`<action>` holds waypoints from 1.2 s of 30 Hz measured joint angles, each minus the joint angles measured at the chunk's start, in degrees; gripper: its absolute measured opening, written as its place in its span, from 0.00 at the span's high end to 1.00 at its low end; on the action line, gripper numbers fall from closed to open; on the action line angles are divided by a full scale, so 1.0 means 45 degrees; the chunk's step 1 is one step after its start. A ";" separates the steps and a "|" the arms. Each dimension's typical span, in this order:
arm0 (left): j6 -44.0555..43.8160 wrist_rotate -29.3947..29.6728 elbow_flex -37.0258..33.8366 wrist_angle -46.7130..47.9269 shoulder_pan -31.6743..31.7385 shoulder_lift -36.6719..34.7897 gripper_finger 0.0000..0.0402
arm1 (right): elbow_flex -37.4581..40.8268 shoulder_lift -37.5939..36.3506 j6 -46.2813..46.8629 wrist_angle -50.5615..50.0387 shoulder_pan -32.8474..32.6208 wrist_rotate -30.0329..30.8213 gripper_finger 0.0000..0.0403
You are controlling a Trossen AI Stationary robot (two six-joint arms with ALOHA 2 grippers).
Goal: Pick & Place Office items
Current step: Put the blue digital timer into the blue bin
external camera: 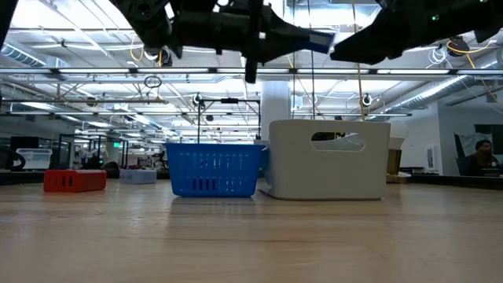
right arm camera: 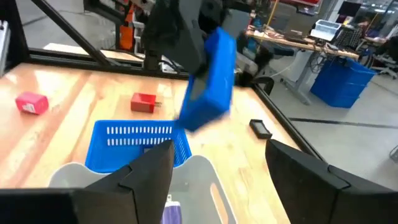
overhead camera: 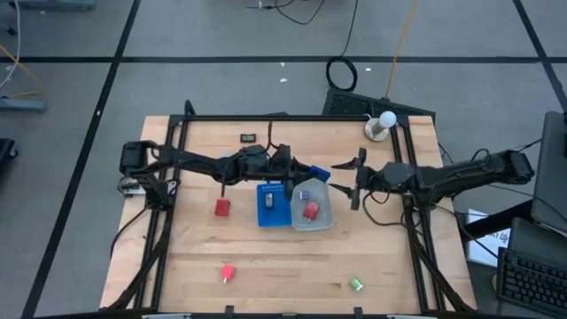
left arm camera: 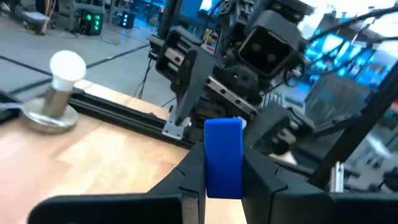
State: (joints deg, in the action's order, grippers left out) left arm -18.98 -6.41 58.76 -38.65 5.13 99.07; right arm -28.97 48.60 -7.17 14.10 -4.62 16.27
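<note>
Blue flat block [left arm camera: 222,157] sits clamped in the left end effector [overhead camera: 321,174], held in the air above the back rim of the clear tray [overhead camera: 324,215], long axis tilted, not level w/ the tabletop [overhead camera: 292,261]. Right end effector [overhead camera: 356,182] is just beside it, facing it, fingers spread wide and gripping nothing. Left arm has the block, so imo next move is a drop straight down into a tray, or a handover to the right.
</note>
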 joint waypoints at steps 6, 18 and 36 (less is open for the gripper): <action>0.1482 0.0091 0.0000 0.2873 -0.0004 -0.1854 0.84 | 0.0000 -0.1361 0.0634 -0.1504 0.0000 0.0005 0.40; 0.2832 0.1538 -0.0010 0.5507 -0.0873 -0.3507 0.85 | 0.0156 -0.3521 0.1103 -0.3592 0.0010 -0.0345 0.43; 0.3392 0.1544 -0.0015 0.6095 -0.1345 -0.3483 0.85 | 0.3681 -0.6482 0.2027 -0.1173 0.0861 -0.2016 0.45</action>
State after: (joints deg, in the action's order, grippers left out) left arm -3.71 0.54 58.70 -11.23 -0.93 83.40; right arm -12.41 19.43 1.95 8.82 -0.75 7.20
